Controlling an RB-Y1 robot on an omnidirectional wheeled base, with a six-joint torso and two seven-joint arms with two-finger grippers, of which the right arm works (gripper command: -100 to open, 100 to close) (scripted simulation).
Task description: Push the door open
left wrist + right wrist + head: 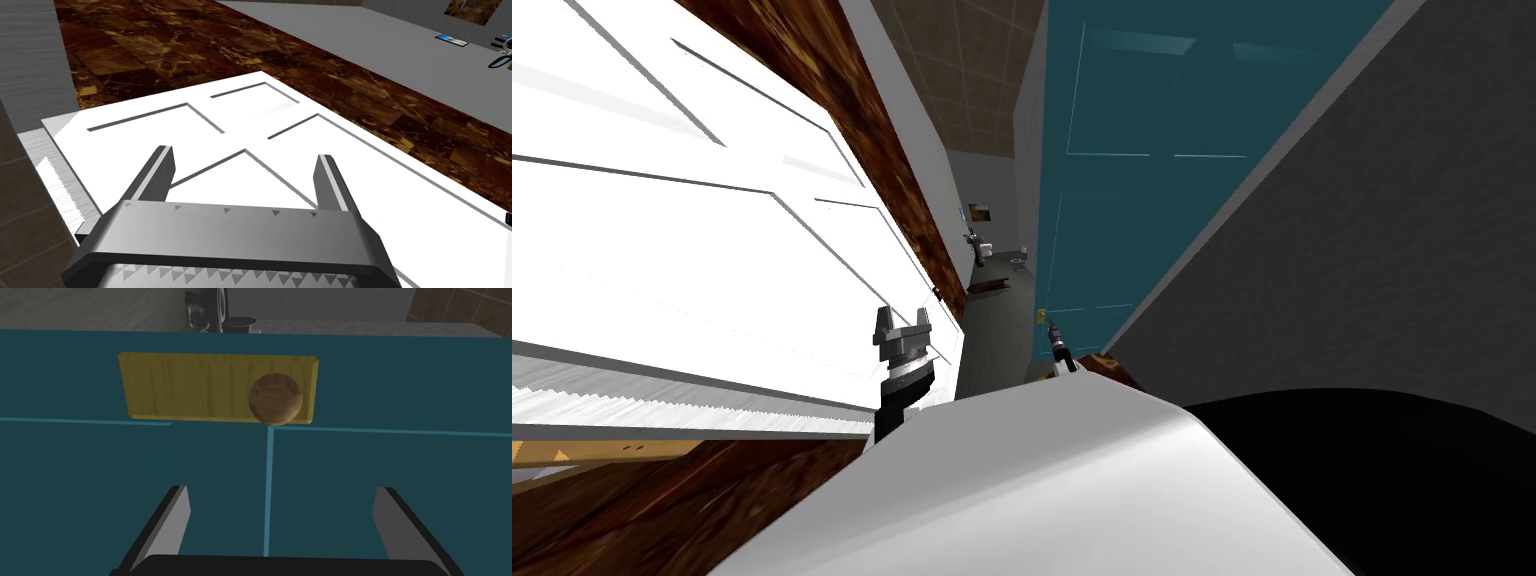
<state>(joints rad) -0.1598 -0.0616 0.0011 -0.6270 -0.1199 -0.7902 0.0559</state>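
The teal door [1152, 200] stands at 1 o'clock, its face square to the right hand [281, 489], whose fingers are spread wide and hold nothing. Its round knob [275, 399] lies at 12 o'clock, just past those fingers. The left hand [901, 318], also spread and empty, hangs beside a white door [662, 250] at 10 o'clock. The right arm looks better placed to push.

At my 1 o'clock the teal door [1152, 150] looks matt and smooth. Its yellow plate [190, 388] shows faint wood grain, and so does the brown knob [275, 399]. At 10 o'clock the white door [662, 250] is smooth and faintly glossy. The floor [200, 50] is dull grey.
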